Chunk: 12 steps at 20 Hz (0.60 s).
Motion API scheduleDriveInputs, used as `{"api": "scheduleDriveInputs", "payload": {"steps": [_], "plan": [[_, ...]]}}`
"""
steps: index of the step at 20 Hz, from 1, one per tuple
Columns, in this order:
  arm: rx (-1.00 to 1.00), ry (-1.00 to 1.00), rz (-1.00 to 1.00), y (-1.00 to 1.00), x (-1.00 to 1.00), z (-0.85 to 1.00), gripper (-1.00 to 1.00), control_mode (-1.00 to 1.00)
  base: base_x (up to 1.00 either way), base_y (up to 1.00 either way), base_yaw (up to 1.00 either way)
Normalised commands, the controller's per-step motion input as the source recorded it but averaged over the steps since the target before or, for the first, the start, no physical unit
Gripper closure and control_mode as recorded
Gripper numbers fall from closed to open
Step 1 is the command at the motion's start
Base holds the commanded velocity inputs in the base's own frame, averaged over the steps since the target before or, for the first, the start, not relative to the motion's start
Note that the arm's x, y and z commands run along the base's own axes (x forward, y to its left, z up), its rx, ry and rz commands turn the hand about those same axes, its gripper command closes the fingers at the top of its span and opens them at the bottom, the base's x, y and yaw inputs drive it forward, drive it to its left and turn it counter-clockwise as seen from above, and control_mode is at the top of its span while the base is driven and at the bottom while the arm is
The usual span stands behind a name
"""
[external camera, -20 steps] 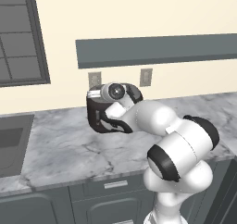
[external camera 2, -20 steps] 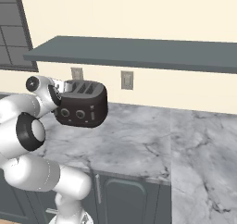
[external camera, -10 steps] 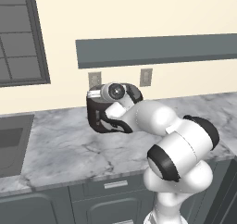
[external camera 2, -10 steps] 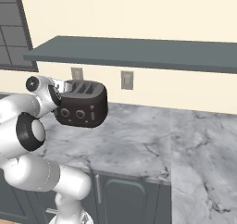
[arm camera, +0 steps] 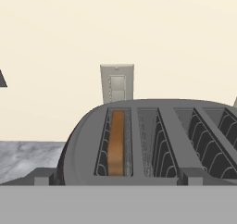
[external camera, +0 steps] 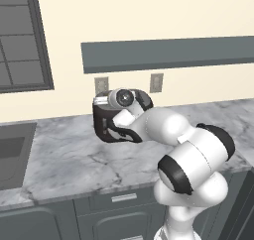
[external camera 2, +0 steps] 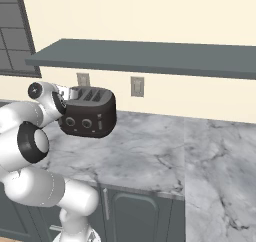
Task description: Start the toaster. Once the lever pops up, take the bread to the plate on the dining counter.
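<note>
Standing on the marble counter (external camera 2: 150, 151) against the wall, the toaster (external camera 2: 89, 113) shows two knobs on its front face. The bread (arm camera: 116, 142) sits upright in its leftmost slot in the hand view, below a wall outlet (arm camera: 117, 83). The gripper, jaws spread wide, is at the toaster's left end.
</note>
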Motion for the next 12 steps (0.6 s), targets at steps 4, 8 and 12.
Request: {"api": "scheduleDriveInputs", "payload": {"steps": [4,8,12], "plan": [[0.00,0.00,0.00,0.00,0.00,0.00,-1.00,-1.00,0.00,0.00,0.00],[0.00,0.00,0.00,0.00,0.00,0.00,-1.00,-1.00,0.00,0.00,0.00],[0.00,0.00,0.00,0.00,0.00,0.00,-1.00,-1.00,0.00,0.00,0.00]]}}
